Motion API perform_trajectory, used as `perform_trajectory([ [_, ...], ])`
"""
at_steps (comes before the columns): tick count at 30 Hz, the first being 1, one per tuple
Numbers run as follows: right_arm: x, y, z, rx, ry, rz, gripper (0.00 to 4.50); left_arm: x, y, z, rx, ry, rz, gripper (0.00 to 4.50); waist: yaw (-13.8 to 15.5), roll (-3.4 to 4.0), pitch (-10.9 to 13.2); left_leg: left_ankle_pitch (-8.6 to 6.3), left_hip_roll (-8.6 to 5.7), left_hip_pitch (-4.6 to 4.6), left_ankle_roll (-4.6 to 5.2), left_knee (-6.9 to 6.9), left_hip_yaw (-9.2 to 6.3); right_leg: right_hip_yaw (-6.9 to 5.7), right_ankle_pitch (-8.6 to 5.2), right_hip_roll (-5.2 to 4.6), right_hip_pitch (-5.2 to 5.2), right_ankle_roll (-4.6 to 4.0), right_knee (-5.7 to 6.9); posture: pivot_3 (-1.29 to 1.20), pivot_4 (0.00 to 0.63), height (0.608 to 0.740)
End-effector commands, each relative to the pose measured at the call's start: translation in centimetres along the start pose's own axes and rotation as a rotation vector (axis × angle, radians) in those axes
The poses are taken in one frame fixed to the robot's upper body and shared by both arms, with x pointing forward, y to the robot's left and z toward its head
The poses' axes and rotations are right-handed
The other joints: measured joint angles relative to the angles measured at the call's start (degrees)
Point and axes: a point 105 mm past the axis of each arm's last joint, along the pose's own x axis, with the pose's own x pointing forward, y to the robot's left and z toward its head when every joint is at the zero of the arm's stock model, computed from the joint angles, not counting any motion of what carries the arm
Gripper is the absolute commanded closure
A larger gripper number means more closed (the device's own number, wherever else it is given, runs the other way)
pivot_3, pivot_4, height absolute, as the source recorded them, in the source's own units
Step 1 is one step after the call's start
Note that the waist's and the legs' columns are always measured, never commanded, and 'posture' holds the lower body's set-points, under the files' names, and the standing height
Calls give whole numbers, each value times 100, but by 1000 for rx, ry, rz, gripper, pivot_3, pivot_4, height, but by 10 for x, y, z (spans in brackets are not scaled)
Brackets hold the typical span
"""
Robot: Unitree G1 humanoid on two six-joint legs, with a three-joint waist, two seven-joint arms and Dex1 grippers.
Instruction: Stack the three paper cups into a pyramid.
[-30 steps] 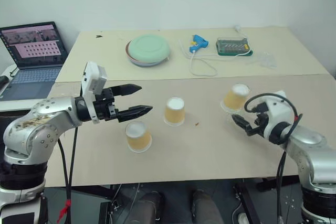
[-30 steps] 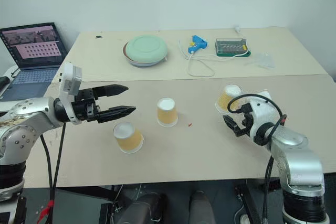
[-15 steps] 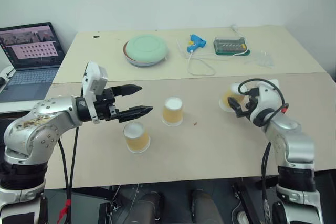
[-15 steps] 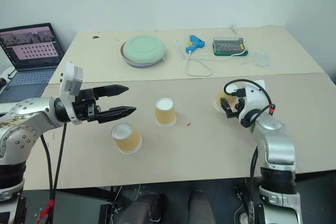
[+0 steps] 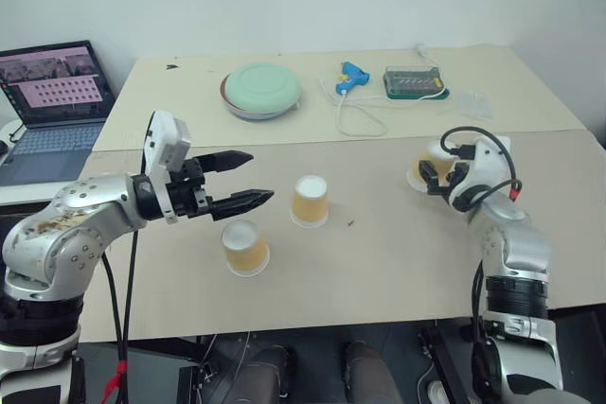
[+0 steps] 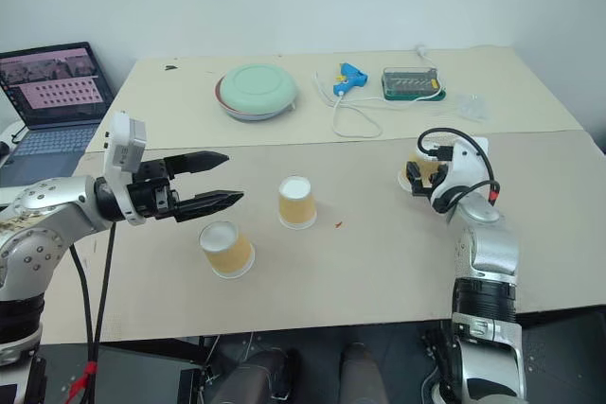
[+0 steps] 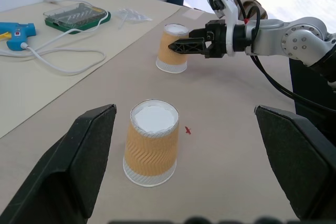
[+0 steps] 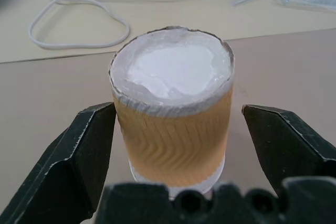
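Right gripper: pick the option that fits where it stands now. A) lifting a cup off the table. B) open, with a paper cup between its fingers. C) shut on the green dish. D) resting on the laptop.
B: the right gripper is open, its fingers on either side of the upside-down paper cup, which stands on the table.

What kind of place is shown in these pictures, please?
Probably a lab or workshop room: two plain beige tables by a white wall, an open laptop showing image grids, and a blue glue gun beside a green-based clear plastic parts box.
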Motion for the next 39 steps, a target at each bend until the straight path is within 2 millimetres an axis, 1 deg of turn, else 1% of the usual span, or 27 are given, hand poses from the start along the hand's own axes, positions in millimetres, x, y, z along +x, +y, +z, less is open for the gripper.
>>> perform_trajectory([
  [1, 8, 0, 24, 0, -94, -10, 63, -5, -1, 10, 43, -16, 14, 0, 0, 0, 0, 0, 0, 1, 0, 0, 0, 0, 0, 1, 0, 0, 0, 0, 150, 740],
  [7, 15, 0, 25, -7, -102, -15, 63, -5, -1, 9, 44, -10, 16, 0, 6, 0, 0, 0, 0, 1, 1, 0, 0, 3, 1, 4, 1, -1, 0, 0, 150, 740],
  [12, 16, -2, 24, -5, -101, -10, 63, -7, -1, 10, 45, -9, 22, 0, 5, 0, 0, 0, 0, 1, 1, 0, 0, 7, 1, 5, 0, -2, 2, 0, 150, 740],
  [15, 14, 0, 25, -9, -113, -4, 828, -8, -1, 10, 42, -9, 23, 0, -4, 0, 0, 0, 0, 3, 1, 0, 0, 9, 1, 7, 0, -2, 3, 0, 150, 740],
  [18, 14, 7, 28, -22, -122, 29, 1737, -8, -1, 9, 39, -8, 24, 0, -4, 0, 0, 0, 0, 2, 1, 0, 0, 10, 1, 8, -1, -2, 3, 0, 150, 740],
  [19, 13, 10, 29, -26, -125, 36, 1910, -8, -1, 9, 38, -8, 23, 0, -3, 0, 0, 0, 0, 3, 1, 0, 0, 10, 1, 8, -1, -2, 3, 0, 150, 740],
  [21, 12, 16, 33, -27, -143, 71, 1910, -8, -1, 9, 37, -7, 24, 0, -5, 0, 0, 0, 0, 2, 1, 0, 0, 10, 1, 8, -1, -2, 3, 0, 150, 740],
  [23, 10, 24, 42, -17, -176, 129, 1910, -8, 0, 8, 36, -5, 25, 0, -3, 1, 0, 0, 1, 2, 1, 0, 0, 10, 1, 8, -1, -2, 3, 0, 150, 740],
  [27, -8, 50, 73, -60, -253, 405, 1910, -6, -1, 8, 33, -7, 21, 0, -1, 1, 1, 0, 0, 1, 1, 0, 0, 11, 1, 8, -1, -1, 2, 0, 150, 740],
  [28, -12, 53, 78, -88, -254, 467, 1910, -5, -1, 8, 32, -8, 19, 0, -1, 2, 2, -1, 0, 1, 2, 0, 0, 11, 1, 8, -1, -1, 2, 0, 150, 740],
  [30, -22, 59, 82, -107, -220, 612, 1910, -4, -2, 8, 30, -8, 15, 0, 3, 2, 2, -1, 0, 1, 2, 0, 0, 10, 0, 8, 0, 0, 1, 0, 150, 740],
  [33, -34, 65, 76, -139, -163, 770, 1910, -3, -2, 8, 29, -11, 11, 0, 18, -1, 2, -2, 4, 2, 3, 0, -1, 6, -1, 10, 6, 2, -4, 0, 150, 740],
  [36, -45, 70, 60, -230, -84, 910, 1910, -3, -3, 9, 29, -14, 9, 0, 16, -1, 3, -3, 6, 1, 3, 0, 0, 5, -4, 10, 8, 9, -11, 0, 150, 740],
  [39, -58, 77, 49, -267, -39, 1045, 1910, -4, -3, 9, 29, -13, 10, 0, 1, -2, 4, -3, 8, -2, 4, 0, 2, 6, -5, 9, 5, 10, -15, 0, 150, 740],
])
